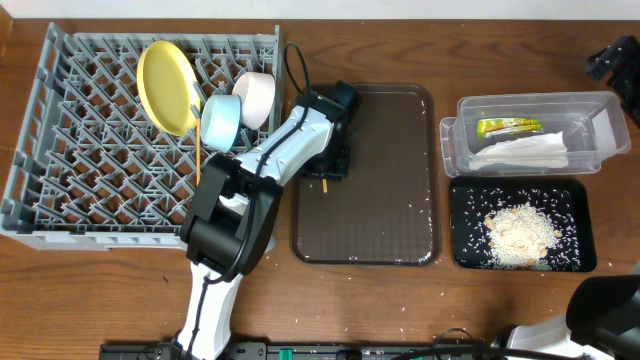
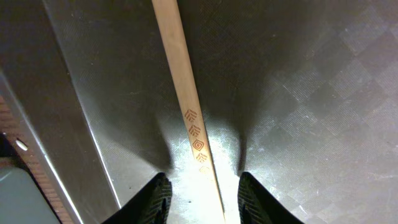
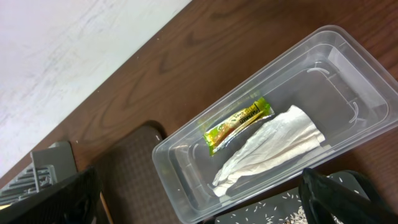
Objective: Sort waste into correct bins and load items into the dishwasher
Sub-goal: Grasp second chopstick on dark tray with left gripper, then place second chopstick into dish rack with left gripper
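A thin wooden chopstick (image 2: 185,87) lies on the dark brown textured serving tray (image 2: 311,93), running from top centre to the bottom of the left wrist view. It bears burnt-in chevrons and a diamond, no letters. The left gripper (image 2: 205,198) straddles it, jaws apart, fingertips (image 2: 157,198) clear of the wood. Overhead, the arm hides most of the stick. The clear rectangular plastic tub (image 3: 348,62) holds a green-and-yellow snack wrapper (image 3: 239,123), print too small to read, beside a crumpled white paper napkin (image 3: 273,146). The right gripper (image 3: 199,199) hangs above, spread wide, its fingers cut off by the frame's lower corners.
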